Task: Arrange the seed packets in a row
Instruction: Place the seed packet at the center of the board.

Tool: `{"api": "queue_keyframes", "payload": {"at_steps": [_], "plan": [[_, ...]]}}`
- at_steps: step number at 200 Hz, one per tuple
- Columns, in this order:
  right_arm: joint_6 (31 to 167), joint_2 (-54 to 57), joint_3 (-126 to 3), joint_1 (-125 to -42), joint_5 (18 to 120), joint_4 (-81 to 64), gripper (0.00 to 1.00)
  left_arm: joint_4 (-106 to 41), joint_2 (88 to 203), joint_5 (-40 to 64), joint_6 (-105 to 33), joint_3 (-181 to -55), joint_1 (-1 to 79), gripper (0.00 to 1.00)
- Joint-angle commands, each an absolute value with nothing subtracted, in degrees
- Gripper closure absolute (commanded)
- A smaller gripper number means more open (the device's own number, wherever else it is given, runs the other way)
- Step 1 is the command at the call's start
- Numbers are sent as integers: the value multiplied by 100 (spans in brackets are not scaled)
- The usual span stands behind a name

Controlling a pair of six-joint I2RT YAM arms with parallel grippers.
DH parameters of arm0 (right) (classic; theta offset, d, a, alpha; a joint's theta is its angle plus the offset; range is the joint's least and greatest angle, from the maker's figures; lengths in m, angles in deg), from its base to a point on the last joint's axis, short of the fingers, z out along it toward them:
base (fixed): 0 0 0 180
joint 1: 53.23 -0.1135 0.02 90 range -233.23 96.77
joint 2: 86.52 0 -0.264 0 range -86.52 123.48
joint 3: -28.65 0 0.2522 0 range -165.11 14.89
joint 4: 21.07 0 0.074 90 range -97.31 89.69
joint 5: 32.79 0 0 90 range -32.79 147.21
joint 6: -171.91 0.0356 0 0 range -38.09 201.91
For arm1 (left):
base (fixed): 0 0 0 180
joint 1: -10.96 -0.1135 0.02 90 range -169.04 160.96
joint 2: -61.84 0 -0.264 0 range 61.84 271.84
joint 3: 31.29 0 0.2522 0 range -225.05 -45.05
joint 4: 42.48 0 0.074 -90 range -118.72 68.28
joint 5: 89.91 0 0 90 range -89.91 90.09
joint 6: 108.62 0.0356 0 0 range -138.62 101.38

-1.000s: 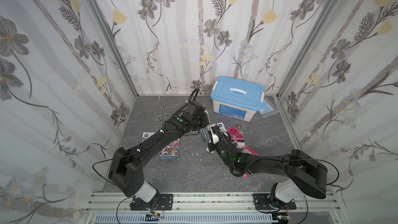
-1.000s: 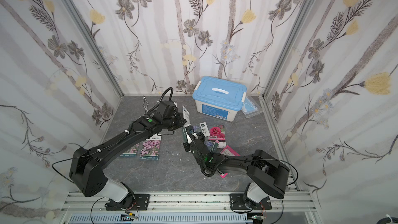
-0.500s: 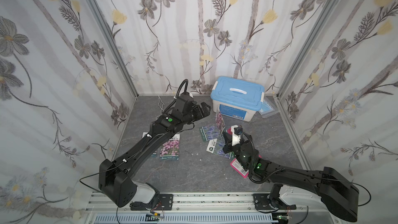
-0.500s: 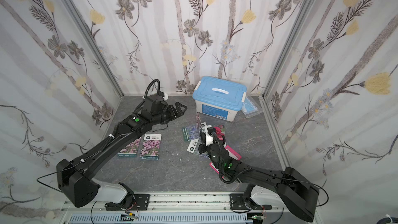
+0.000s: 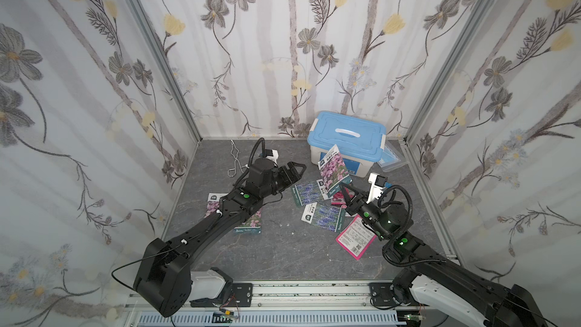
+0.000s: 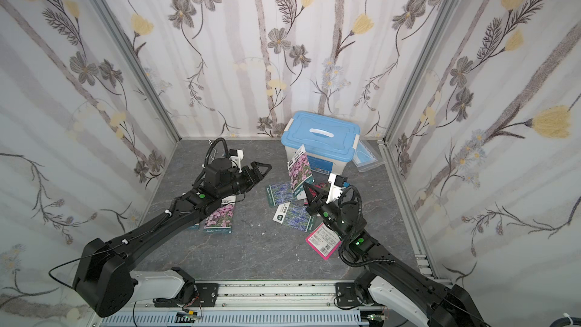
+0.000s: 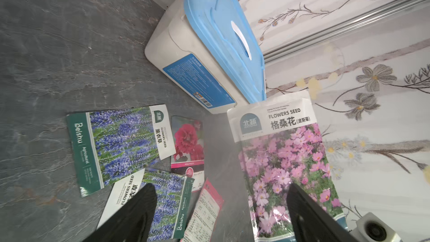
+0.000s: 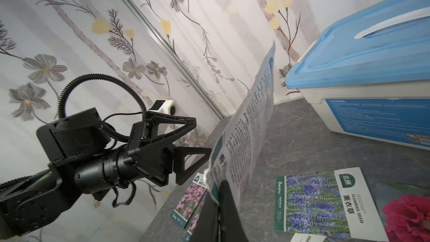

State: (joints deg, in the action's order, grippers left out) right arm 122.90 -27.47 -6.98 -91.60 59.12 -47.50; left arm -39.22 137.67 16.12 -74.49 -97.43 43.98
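Observation:
My right gripper [image 5: 343, 187] is shut on the lower edge of a pink-flower seed packet [image 5: 333, 167], holding it upright in front of the box; its printed back [image 8: 246, 131] faces the right wrist camera. My left gripper [image 5: 295, 171] hangs open and empty a little to the left of it, apart from it. Flat on the floor lie two lavender packets [image 5: 308, 193] [image 5: 322, 216], a carnation packet [image 7: 188, 140] and a pink-backed packet [image 5: 355, 238]. Two more pink-flower packets [image 6: 220, 220] lie partly hidden under the left arm.
A white box with a blue lid [image 5: 345, 139] stands at the back wall. A clear blue-edged pouch [image 5: 391, 160] lies at its right. Wire tongs [image 5: 234, 158] lie at the back left. Patterned walls close in three sides.
My left gripper has opened and risen a little. The right arm has pulled back to the right, keeping the pink-flower packet upright.

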Motion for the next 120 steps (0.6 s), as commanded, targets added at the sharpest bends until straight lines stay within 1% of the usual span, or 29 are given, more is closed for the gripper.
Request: {"api": "queue_keyframes", "payload": {"at_steps": [1, 44, 94, 120], "plan": [[13187, -2615, -787, -9014, 6481, -5195, 100, -5330, 13928, 1834, -7980, -9620, 4460, 11], [13779, -2293, -897, -8831, 6743, -5662, 100, -6711, 14506, 2116, -8532, -9514, 4573, 15], [14103, -2001, -961, -8800, 6884, -6029, 100, -7595, 15067, 2239, -8889, -9594, 4695, 18], [14157, -1936, -946, -8799, 6864, -6093, 100, -7888, 15254, 2268, -8995, -9688, 4772, 26]]}}
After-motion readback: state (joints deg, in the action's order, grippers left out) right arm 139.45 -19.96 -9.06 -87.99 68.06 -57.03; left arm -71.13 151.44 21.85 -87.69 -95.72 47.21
